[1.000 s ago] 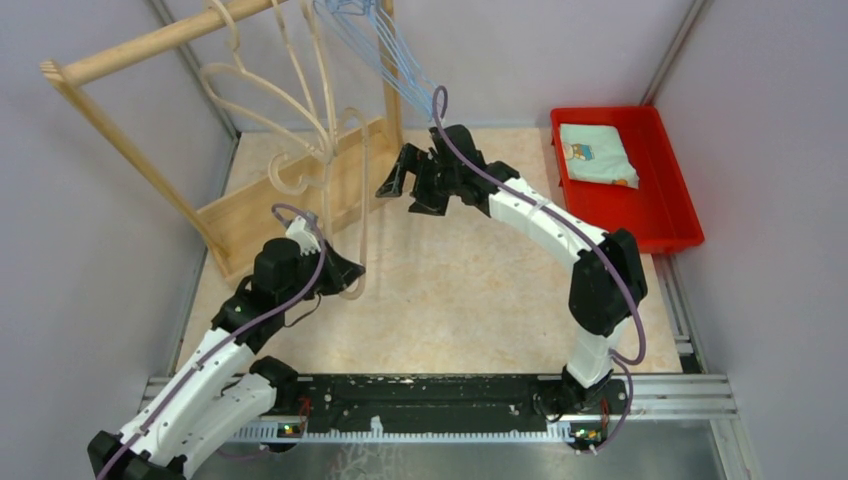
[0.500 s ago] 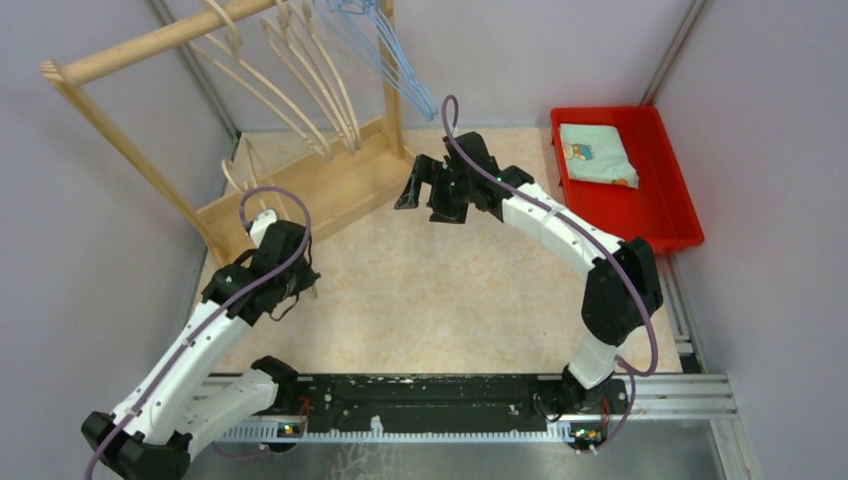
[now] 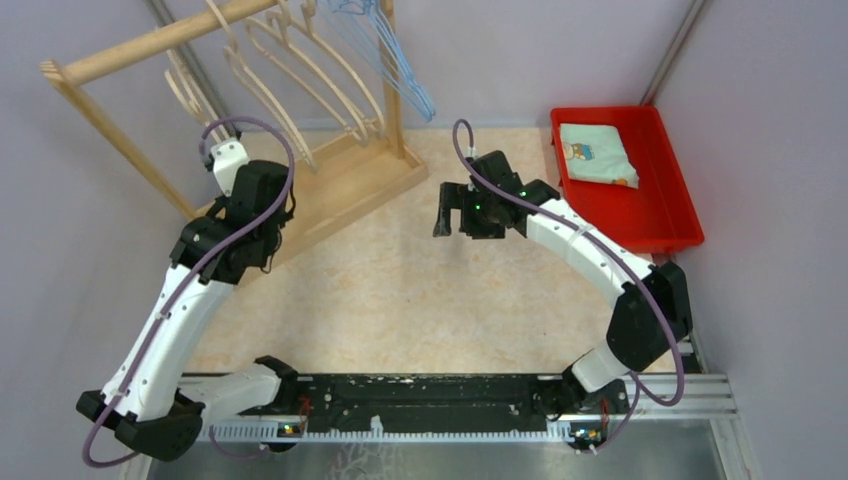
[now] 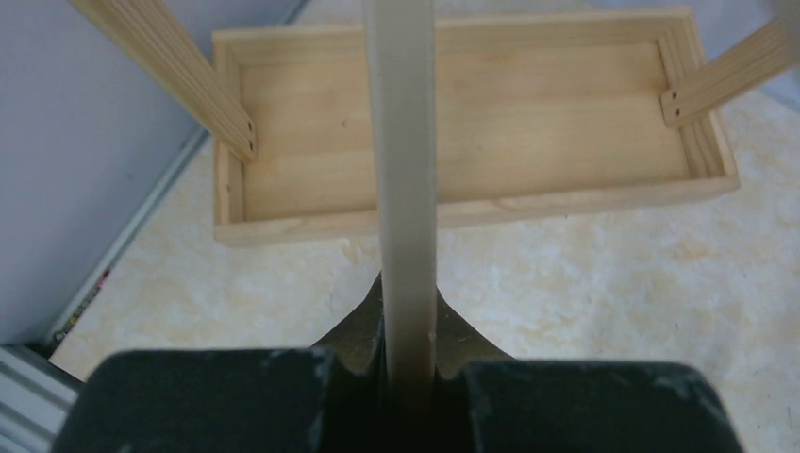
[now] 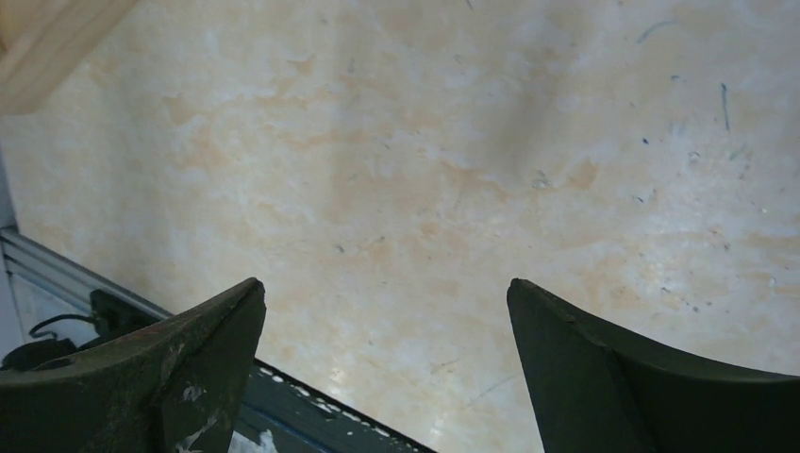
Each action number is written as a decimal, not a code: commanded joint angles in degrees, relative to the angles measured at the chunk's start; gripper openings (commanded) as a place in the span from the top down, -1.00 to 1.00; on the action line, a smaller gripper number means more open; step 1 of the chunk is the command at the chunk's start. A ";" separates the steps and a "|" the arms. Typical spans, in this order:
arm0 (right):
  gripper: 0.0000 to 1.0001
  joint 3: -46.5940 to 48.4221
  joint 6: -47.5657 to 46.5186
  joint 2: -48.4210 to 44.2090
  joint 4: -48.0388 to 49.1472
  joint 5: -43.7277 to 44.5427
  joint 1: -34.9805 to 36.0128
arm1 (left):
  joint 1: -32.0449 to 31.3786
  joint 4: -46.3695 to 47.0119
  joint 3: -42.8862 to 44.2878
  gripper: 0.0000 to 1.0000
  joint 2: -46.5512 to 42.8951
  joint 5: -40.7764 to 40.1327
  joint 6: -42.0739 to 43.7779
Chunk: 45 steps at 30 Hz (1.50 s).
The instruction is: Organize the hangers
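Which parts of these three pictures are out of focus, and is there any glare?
Top external view: sharp, evenly lit, no glare. Left wrist view: the beige hanger in the left gripper is blurred; the rack base behind is sharper. Right wrist view: the open fingers of the right gripper are soft, the table sharp.

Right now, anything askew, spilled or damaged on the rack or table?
Nothing spilled or broken. One beige hanger is clamped in the left gripper over the rack base, apart from the beige hangers and blue hangers on the rail. Whether its hook is on the rail is unclear. Right gripper is open and empty.
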 commanded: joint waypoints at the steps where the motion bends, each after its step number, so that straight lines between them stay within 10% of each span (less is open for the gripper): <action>1: -0.98 -2.45 -2.81 -3.09 -0.33 1.39 -2.03 | 1.00 0.16 9.20 1.00 4.79 -8.50 8.47; 18: -0.98 -4.14 -4.20 -5.55 -1.70 1.14 -4.64 | 18.43 7.63 27.46 1.00 21.90 13.75 22.23; 39: -0.98 -5.70 -4.72 -7.13 -3.38 2.02 -5.63 | 22.64 10.03 15.20 1.00 20.20 23.86 18.90; 45: -0.98 -6.32 -5.72 -7.64 -3.27 3.39 -5.63 | 22.69 15.91 6.66 -0.21 13.18 26.97 19.31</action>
